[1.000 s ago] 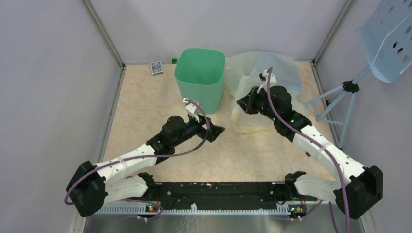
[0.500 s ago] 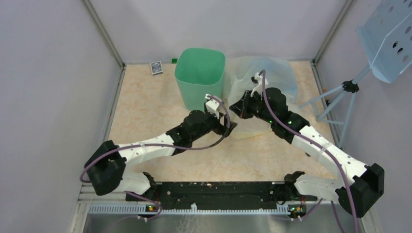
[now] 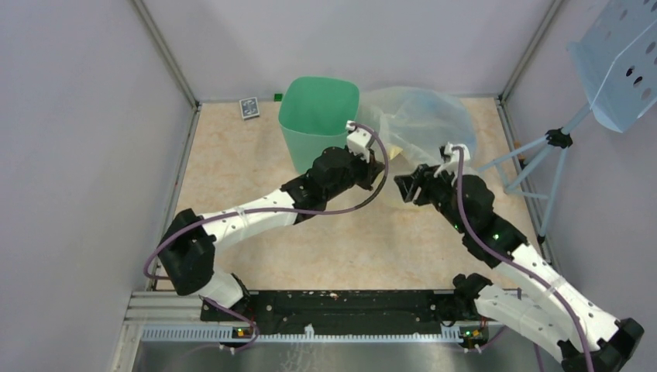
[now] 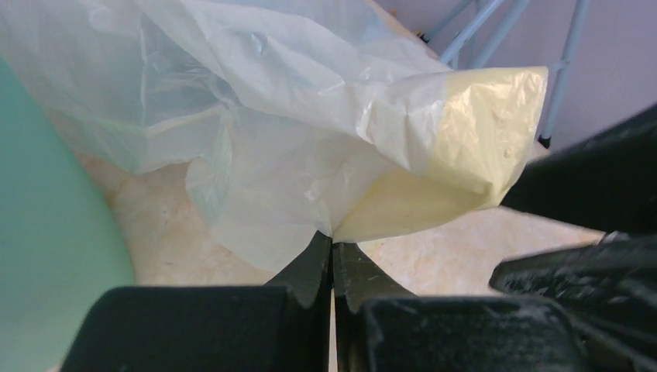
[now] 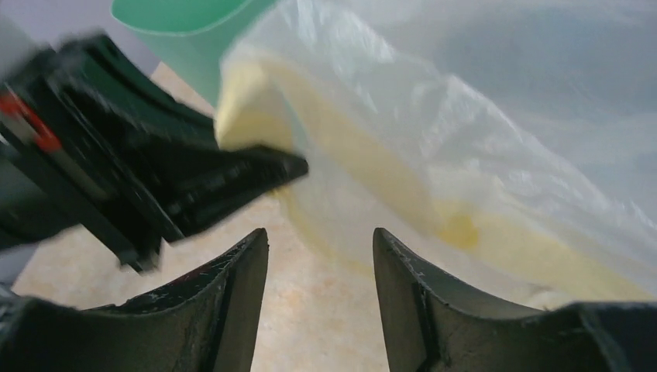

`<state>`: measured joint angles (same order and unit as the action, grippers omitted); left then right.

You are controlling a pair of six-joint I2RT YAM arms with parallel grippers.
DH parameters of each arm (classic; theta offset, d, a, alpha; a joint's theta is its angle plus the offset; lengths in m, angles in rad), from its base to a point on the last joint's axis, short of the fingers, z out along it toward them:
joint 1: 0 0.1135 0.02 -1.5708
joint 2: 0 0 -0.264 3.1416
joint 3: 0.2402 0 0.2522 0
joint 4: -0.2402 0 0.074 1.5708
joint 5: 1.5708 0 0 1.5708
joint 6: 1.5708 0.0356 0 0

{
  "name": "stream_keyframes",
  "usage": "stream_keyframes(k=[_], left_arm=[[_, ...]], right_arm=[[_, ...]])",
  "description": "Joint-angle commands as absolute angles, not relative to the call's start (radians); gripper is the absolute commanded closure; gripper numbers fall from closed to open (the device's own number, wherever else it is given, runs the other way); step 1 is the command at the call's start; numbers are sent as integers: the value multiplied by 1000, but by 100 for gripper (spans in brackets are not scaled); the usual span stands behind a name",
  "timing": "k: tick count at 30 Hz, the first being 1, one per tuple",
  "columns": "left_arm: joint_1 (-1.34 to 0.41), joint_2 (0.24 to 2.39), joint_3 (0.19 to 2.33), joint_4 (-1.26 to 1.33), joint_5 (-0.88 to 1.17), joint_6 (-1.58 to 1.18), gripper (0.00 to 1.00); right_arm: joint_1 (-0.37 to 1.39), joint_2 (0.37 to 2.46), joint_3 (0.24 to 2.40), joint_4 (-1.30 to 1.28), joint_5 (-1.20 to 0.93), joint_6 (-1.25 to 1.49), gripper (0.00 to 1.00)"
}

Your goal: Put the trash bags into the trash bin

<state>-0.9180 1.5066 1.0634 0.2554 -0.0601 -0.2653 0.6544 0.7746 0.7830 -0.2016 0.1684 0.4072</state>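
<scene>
From above, my left gripper [image 3: 381, 170] sits at the near edge of the trash bag [image 3: 424, 122], which slumps on the table just right of the trash bin [image 3: 314, 139], not in it. My left wrist view shows the risk: the jaws are pinched shut on only a thin corner of film, so a lift could slip or tear it. In my right wrist view, my right gripper [image 5: 320, 291] gapes open, the bag just ahead and untouched.

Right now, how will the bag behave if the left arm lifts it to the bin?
Probably floppy: the bag is thin, crumpled film folded over itself. Likely light for its size, so it may billow. It could slip: the left gripper pinches only an edge, and the right gripper is open.
</scene>
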Motion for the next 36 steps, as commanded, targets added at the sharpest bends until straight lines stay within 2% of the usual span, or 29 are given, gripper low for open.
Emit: stream_keyframes(k=[1, 2, 4, 5, 7, 8, 12, 16, 21, 27, 33, 36], left_arm=[[-909, 1548, 1209, 127, -9, -314, 100], [-904, 1562, 1238, 103, 9, -327, 100], [-894, 1596, 1296, 58, 49, -354, 100], [-891, 1606, 1321, 41, 62, -363, 100], [-887, 1619, 1353, 22, 80, -375, 100], [-885, 1620, 1359, 19, 84, -380, 100], [-877, 1613, 1360, 25, 67, -418, 100], [-865, 1615, 1380, 21, 99, -439, 100], [-852, 1594, 1397, -33, 121, -426, 100], [-838, 1539, 1365, -61, 132, -417, 100], [-832, 1485, 1352, -112, 129, -402, 100], [-830, 1448, 1346, -133, 134, -399, 100]], right_arm=[[664, 626, 629, -129, 232, 313, 47], [663, 598, 596, -115, 242, 307, 48], [664, 567, 534, -69, 235, 284, 60], [664, 566, 505, -37, 237, 283, 69], [664, 589, 453, 56, 259, 293, 95], [664, 621, 430, 96, 296, 305, 100], [681, 760, 344, 352, 382, 290, 100], [742, 943, 310, 611, 478, 116, 100], [753, 1086, 298, 779, 514, -63, 100], [751, 1221, 344, 721, 396, -120, 100], [729, 1349, 524, 487, 365, -63, 100], [707, 1350, 510, 538, 287, -38, 100]])
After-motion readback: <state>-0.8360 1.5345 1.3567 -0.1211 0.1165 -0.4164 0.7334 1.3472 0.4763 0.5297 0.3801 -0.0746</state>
